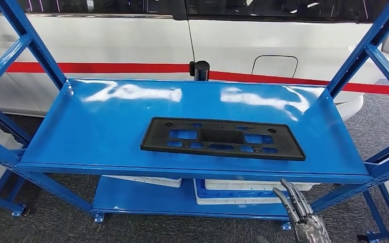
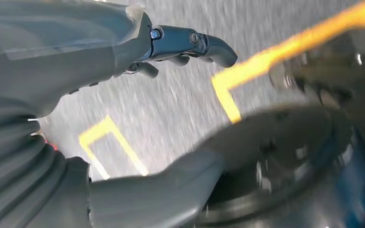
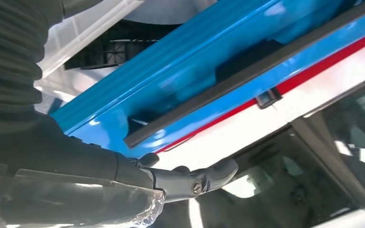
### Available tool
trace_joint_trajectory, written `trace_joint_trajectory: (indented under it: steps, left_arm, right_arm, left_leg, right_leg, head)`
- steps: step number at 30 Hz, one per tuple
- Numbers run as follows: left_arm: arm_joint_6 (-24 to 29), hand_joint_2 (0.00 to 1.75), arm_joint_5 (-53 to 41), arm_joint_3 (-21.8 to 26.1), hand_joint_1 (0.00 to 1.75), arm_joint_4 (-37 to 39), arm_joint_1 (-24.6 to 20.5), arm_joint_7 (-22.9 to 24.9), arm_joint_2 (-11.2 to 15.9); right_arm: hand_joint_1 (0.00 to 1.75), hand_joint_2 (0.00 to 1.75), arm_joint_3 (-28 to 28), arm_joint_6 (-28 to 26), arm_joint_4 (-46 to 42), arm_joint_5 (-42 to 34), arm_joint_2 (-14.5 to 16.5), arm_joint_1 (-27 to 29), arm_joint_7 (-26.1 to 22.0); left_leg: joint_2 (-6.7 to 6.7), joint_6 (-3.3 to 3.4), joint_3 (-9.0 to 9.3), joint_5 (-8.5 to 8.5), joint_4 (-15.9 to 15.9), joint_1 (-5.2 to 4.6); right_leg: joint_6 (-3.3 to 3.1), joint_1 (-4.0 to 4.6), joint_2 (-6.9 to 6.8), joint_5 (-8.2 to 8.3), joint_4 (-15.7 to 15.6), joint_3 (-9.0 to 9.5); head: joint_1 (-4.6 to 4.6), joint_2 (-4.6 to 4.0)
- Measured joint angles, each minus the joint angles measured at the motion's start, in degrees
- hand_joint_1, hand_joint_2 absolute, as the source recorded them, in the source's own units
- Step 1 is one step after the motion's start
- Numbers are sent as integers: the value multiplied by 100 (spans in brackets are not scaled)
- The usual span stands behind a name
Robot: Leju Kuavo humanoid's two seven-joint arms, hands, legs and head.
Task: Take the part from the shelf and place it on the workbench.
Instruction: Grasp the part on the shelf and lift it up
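A flat black plastic part point(image 1: 222, 138) with several cut-outs lies in the middle of the blue shelf point(image 1: 96, 131). My right hand point(image 1: 300, 210) rises below the shelf's front edge at the right, fingers apart and holding nothing, well short of the part. The right wrist view looks along the part's black edge point(image 3: 247, 78) on the blue shelf point(image 3: 171, 71), past my right hand point(image 3: 190, 183). My left hand point(image 2: 180, 47) hangs over grey floor with nothing in it, fingers loosely extended.
The blue shelf frame's slanted struts point(image 1: 370, 48) stand at both sides. White crates point(image 1: 233, 192) sit on the lower shelf. A white vehicle with a red barrier belt in front of it stands right behind the rack. Yellow floor lines point(image 2: 266, 59) cross the grey floor.
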Motion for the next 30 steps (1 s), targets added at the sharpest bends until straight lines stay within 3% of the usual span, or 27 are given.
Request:
trace_joint_trajectory:
  steps: [3,6,8,12,17,30]
  left_arm:
    - [682,175,341,-97,0,-1,-7,-148,31]
    - [961,175,1004,59,0,-1,-39,53,112]
    - [1066,175,1829,399,0,-1,-63,216,160]
    - [1431,175,3101,1569,0,-1,-123,214,208]
    - [1626,175,3161,2225,0,-1,-157,149,254]
    - [1480,175,3018,2545,0,-1,-164,65,279]
  right_arm:
    - [0,175,26,-106,-174,278,95,136,293]
    - [0,175,44,-185,-319,461,175,248,419]
    - [0,175,47,-251,-399,646,240,311,463]
    - [0,175,94,-793,-556,1201,217,462,635]
    - [0,175,221,-1563,-711,1862,6,367,747]
    - [0,175,145,-1633,-900,2187,56,152,562]
  left_leg:
    - [3,0,-3,-1,0,-1]
    - [8,1,-3,-3,0,0]
    - [8,1,-2,-4,0,3]
    - [9,1,-1,-4,-1,7]
    - [13,1,1,-4,-1,7]
    - [14,1,0,-4,0,6]
  right_leg:
    - [0,0,1,0,0,-2]
    - [0,0,2,0,-1,-5]
    - [-1,0,2,-1,-1,-7]
    - [-2,0,4,-1,-1,-6]
    - [-2,1,8,-1,0,-5]
    - [-1,1,9,-1,-1,-5]
  head:
    - [2,0]
    - [1,0]
    - [1,0]
    - [1,0]
    - [1,0]
    - [1,0]
